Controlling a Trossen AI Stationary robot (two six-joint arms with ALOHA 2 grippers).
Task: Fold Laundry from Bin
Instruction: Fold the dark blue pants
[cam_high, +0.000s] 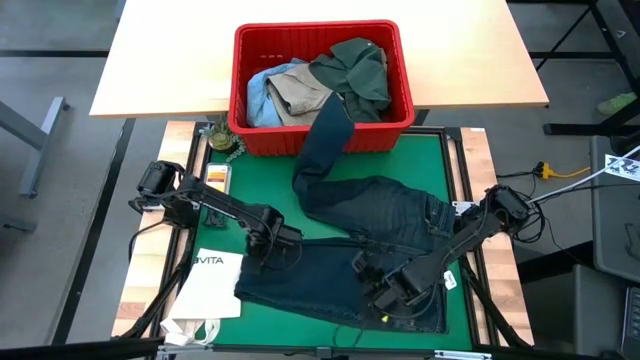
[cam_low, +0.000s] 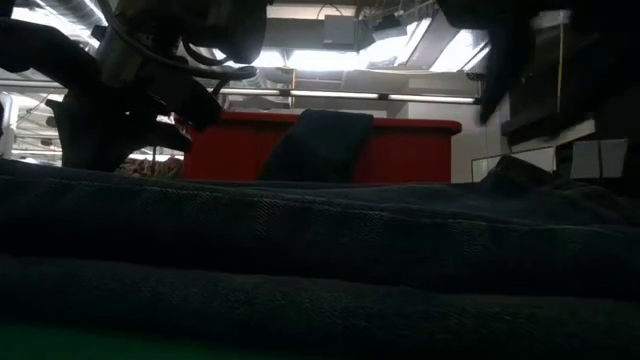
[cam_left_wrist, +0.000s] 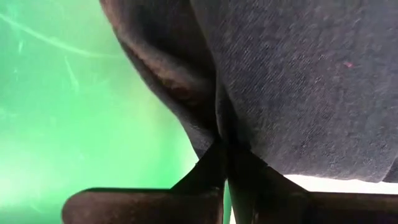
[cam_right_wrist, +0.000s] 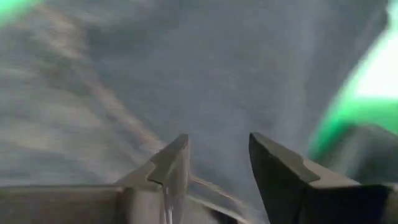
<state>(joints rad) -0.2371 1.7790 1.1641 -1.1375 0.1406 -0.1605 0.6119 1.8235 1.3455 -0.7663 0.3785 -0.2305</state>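
trousers (cam_right_wrist: 186, 74) blurred (right wrist view), bin (cam_low: 400, 150) partly hidden

matt denim trousers (cam_high: 370, 215), ribbed plastic bin (cam_high: 322, 133)

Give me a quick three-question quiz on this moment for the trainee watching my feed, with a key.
1. True or false: the dark trousers lie wholly on the green mat, clear of the red bin.
2. Which gripper is shut on trouser fabric? A) left gripper B) right gripper C) neither
3. Fill in: the white paper bag lies on the ___ arm's side of the mat.

Key
1. False: one leg runs up over the bin's front wall.
2. A: the left wrist view shows its fingers pinched on a fold at the trousers' edge; the right gripper's fingers are apart above the cloth.
3. Left.
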